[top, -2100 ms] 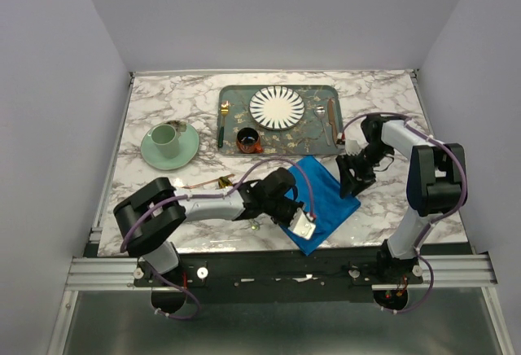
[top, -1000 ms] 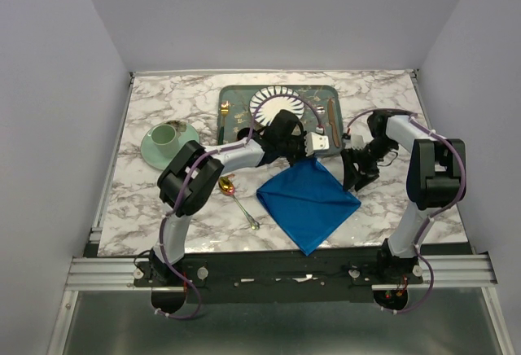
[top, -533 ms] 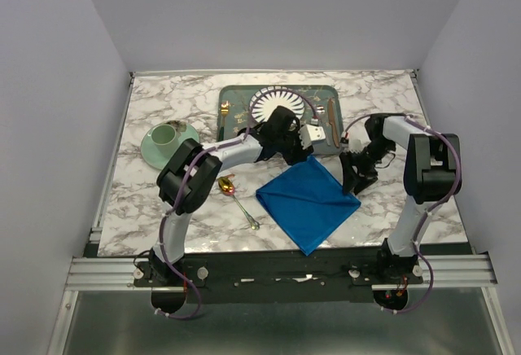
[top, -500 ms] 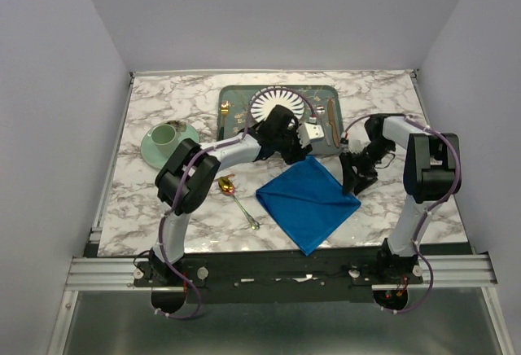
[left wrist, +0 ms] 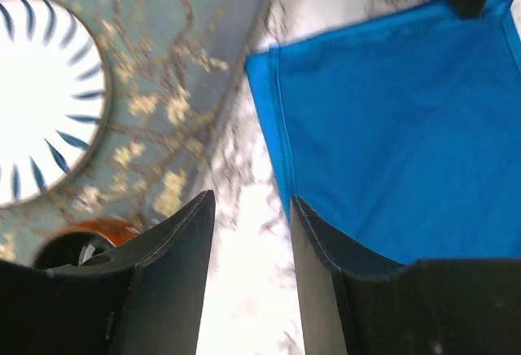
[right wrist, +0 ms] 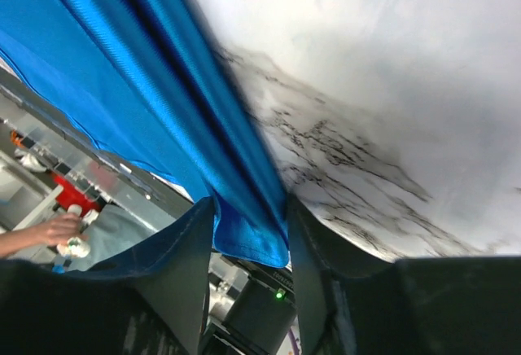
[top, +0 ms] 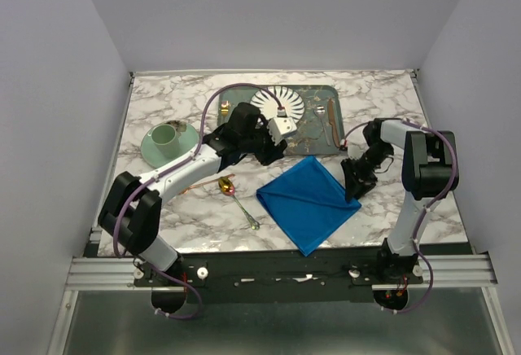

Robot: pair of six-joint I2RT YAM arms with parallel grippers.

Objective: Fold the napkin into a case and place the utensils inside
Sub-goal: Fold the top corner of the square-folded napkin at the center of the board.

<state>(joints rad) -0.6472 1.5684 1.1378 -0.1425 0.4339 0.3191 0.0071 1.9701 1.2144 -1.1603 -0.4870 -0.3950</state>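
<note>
Leftmost on the marble worktop (top: 155, 98) a green cup (top: 165, 136) stands on its saucer. Just right of it, nearer, lies the spoon (top: 237, 197), gold bowl to the far left and handle pointing near-right, apart from the napkin (top: 308, 202). The left gripper (top: 269, 150) hangs over the tray's (top: 319, 95) near edge; its jaws are spread with nothing between them, bare worktop showing in the gap (left wrist: 252, 200), with the tray (left wrist: 163, 102) and striped plate (left wrist: 41, 102) to one side and a napkin (left wrist: 407, 143) corner to the other. The napkin lies flat as a blue diamond, near-right of centre, its far corner close to the tray. At its right corner sits the right gripper (top: 352, 186); cloth (right wrist: 98, 70) fills the gap between its jaws (right wrist: 251, 204), though I cannot tell whether they pinch it
</note>
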